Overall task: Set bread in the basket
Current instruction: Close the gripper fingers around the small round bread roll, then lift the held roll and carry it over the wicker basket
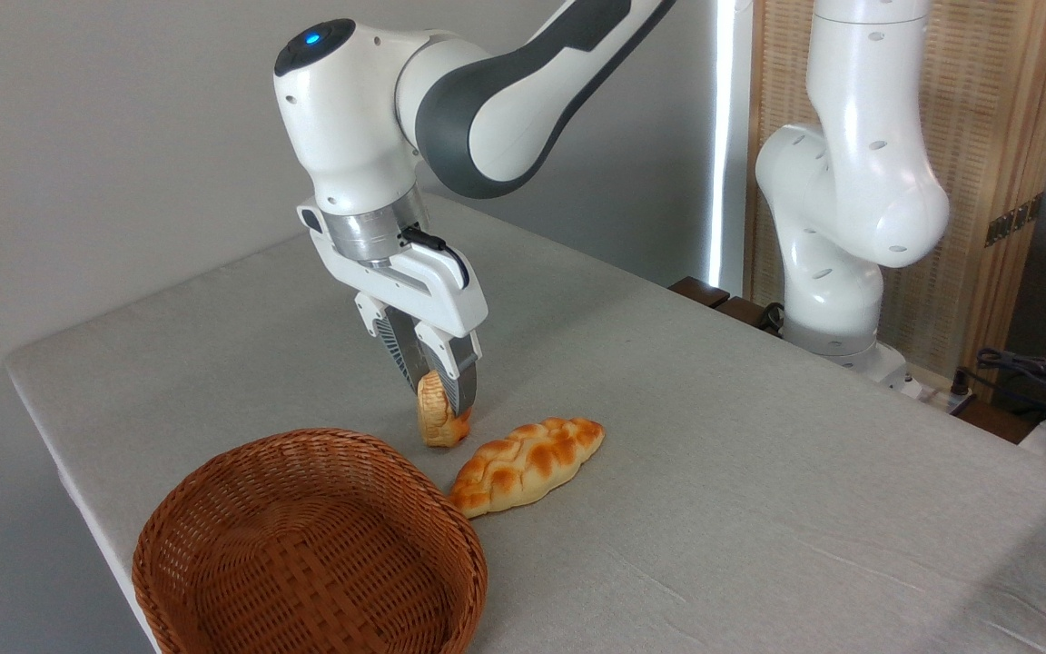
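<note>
Jaws close on the bread (438,420) beside the basket (214,509); no writing legible.

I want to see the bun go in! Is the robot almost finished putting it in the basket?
Not yet. Done: the gripper has come down around the bun, which stands on edge between its fingers. In hand: the bun is low by the table, beside the braided loaf. Left: carry it over the basket, which has nothing in it, and let go.

White arm (369,118), grey joints, blue light
</note>
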Robot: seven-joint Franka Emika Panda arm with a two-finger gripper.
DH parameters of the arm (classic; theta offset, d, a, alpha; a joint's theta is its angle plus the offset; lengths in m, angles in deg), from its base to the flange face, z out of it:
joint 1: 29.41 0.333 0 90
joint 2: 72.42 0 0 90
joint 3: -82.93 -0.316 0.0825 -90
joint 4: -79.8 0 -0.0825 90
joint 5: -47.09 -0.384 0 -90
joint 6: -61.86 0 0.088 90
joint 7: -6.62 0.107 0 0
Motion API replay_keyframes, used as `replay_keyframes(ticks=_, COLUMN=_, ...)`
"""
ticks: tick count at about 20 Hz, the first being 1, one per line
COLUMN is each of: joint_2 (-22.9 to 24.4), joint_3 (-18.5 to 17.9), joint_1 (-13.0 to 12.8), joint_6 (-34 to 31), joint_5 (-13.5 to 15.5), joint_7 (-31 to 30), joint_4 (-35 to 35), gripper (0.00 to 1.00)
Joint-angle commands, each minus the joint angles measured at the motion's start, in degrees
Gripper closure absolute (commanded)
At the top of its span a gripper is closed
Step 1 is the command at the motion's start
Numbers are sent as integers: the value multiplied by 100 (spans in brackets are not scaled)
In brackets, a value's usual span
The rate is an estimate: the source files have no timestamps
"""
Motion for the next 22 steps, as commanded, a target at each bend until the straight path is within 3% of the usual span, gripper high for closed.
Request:
replay_keyframes(ticks=1, joint_2=-16, joint_3=-27, joint_1=-21, joint_6=68, joint_5=-122, joint_7=-79, joint_4=0, gripper=56)
replay_keyframes(ticks=6, joint_2=-16, joint_3=-18, joint_1=-21, joint_6=139, joint_5=-166, joint_7=-71, joint_4=8, gripper=56)
replay_keyframes(ticks=10, joint_2=-16, joint_3=-27, joint_1=-21, joint_6=139, joint_5=-175, joint_7=-71, joint_4=0, gripper=68)
replay_keyframes(ticks=18, joint_2=10, joint_3=-27, joint_1=-21, joint_6=130, joint_5=-166, joint_7=-88, joint_4=8, gripper=68)
replay_keyframes(ticks=22, joint_2=36, joint_3=-54, joint_1=-4, joint_6=-265, joint_5=-157, joint_7=-97, joint_4=394, gripper=68)
